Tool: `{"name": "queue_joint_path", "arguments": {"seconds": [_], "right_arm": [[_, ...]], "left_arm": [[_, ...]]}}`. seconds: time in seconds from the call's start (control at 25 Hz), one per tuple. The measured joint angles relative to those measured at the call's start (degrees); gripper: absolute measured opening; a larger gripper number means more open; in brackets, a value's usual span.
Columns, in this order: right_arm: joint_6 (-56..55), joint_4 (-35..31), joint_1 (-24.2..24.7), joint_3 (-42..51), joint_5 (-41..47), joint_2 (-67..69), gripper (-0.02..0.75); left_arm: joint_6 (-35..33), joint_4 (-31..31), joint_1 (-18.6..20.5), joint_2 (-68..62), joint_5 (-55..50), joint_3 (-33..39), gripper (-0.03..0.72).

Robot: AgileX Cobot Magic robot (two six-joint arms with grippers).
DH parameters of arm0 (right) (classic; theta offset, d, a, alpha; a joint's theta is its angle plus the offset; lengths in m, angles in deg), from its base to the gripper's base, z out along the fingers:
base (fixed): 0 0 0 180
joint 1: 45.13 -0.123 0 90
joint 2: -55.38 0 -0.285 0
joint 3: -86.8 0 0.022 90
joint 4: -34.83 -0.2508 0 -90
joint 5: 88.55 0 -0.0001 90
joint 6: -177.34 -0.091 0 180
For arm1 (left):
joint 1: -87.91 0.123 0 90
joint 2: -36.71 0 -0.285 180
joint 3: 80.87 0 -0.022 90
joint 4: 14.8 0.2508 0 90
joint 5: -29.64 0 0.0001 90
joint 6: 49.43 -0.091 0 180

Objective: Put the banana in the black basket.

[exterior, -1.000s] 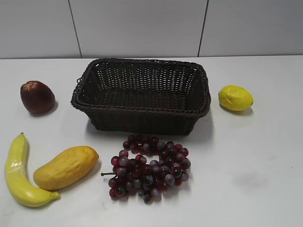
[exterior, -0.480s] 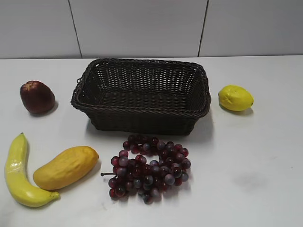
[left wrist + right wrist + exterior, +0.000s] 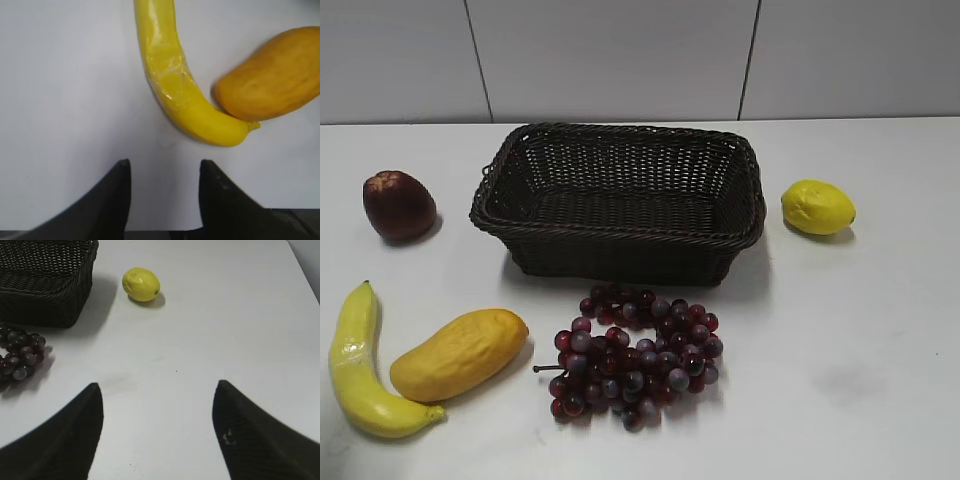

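The banana (image 3: 358, 368) lies on the white table at the front left, curved, its near end beside a yellow-orange mango (image 3: 460, 352). It also shows in the left wrist view (image 3: 180, 85). The black basket (image 3: 620, 200) stands empty at the middle back; its corner shows in the right wrist view (image 3: 45, 280). My left gripper (image 3: 164, 167) is open and empty, above bare table just short of the banana's end. My right gripper (image 3: 157, 390) is open and empty over bare table on the right. Neither gripper shows in the exterior view.
A bunch of dark red grapes (image 3: 635, 355) lies in front of the basket. A lemon (image 3: 817, 207) sits right of the basket and a dark red apple-like fruit (image 3: 398, 204) left of it. The mango (image 3: 272, 80) touches the banana's tip.
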Motion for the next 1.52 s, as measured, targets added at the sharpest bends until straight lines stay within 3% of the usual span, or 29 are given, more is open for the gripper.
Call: {"name": "queue_joint_path", "arguments": {"seconds": [0.44, 0.6, 0.68, 0.8, 1.08, 1.32, 1.52], "right_arm": [[0.00, 0.00, 0.00, 0.00, 0.00, 0.00, 0.519], [0.00, 0.00, 0.00, 0.00, 0.00, 0.00, 0.519], [0.00, 0.00, 0.00, 0.00, 0.00, 0.00, 0.519], [0.00, 0.00, 0.00, 0.00, 0.00, 0.00, 0.519], [0.00, 0.00, 0.00, 0.00, 0.00, 0.00, 0.519], [0.00, 0.00, 0.00, 0.00, 0.05, 0.00, 0.519], [0.00, 0.00, 0.00, 0.00, 0.05, 0.00, 0.519]], "left_arm": [[6.92, 1.18, -0.87, -3.29, 5.07, -0.02, 0.408], [8.88, 1.87, -2.19, -3.29, 7.91, -0.02, 0.504], [11.72, 3.76, -3.61, -3.29, 8.34, -0.02, 0.576], [16.75, 6.75, -5.30, -3.87, 8.53, -0.02, 0.617], [34.64, 17.93, -10.51, -10.30, 8.92, -0.62, 0.621], [40.91, 23.06, -15.30, -16.62, 11.83, -5.23, 0.618], [43.84, 24.48, -16.11, -21.27, 11.52, -5.60, 0.616]]}}
